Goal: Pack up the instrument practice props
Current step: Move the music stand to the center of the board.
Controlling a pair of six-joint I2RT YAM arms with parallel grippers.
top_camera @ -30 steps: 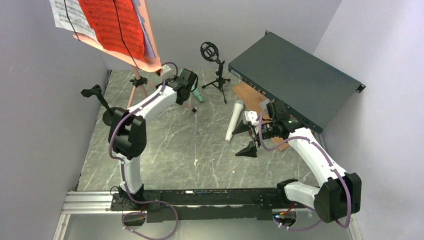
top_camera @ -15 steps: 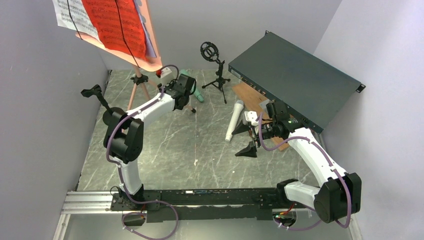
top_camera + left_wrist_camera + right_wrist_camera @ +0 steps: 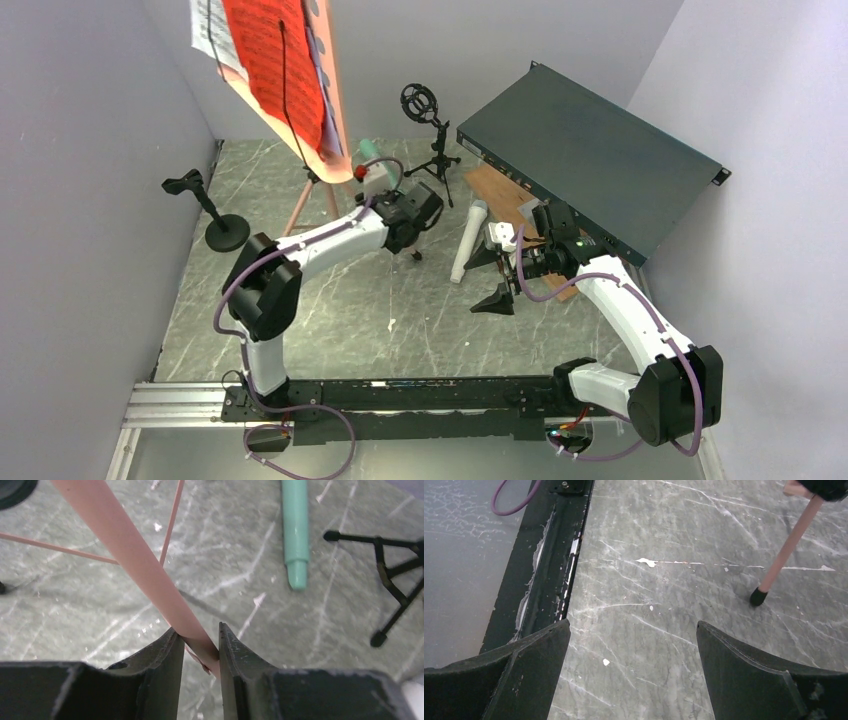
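Note:
The pink music tripod point(image 3: 305, 195) stands at the back left and leans, with red, white and lavender sheet-music pages point(image 3: 275, 60) on its desk. My left gripper point(image 3: 415, 218) is shut on one pink tripod leg point(image 3: 135, 555), which crosses diagonally between the jaws of the left gripper point(image 3: 197, 635). The green microphone point(image 3: 296, 530) lies on the table just past it, partly hidden behind my left gripper in the top view. The white microphone point(image 3: 469, 240) lies in the middle. My right gripper point(image 3: 500, 278) hangs open beside it over bare table, its jaws point(image 3: 633, 630) holding nothing.
One black microphone mount point(image 3: 432, 140) stands on its small tripod at the back; another point(image 3: 212, 212) stands on a round base at the left. The dark green metal box point(image 3: 590, 150) and wooden board point(image 3: 497, 190) fill the back right. A black rail point(image 3: 549, 570) runs along the near edge.
My left gripper swung right as it closed on the tripod leg, dragging the whole stand rightward and turning its desk edge-on. The right arm stayed still.

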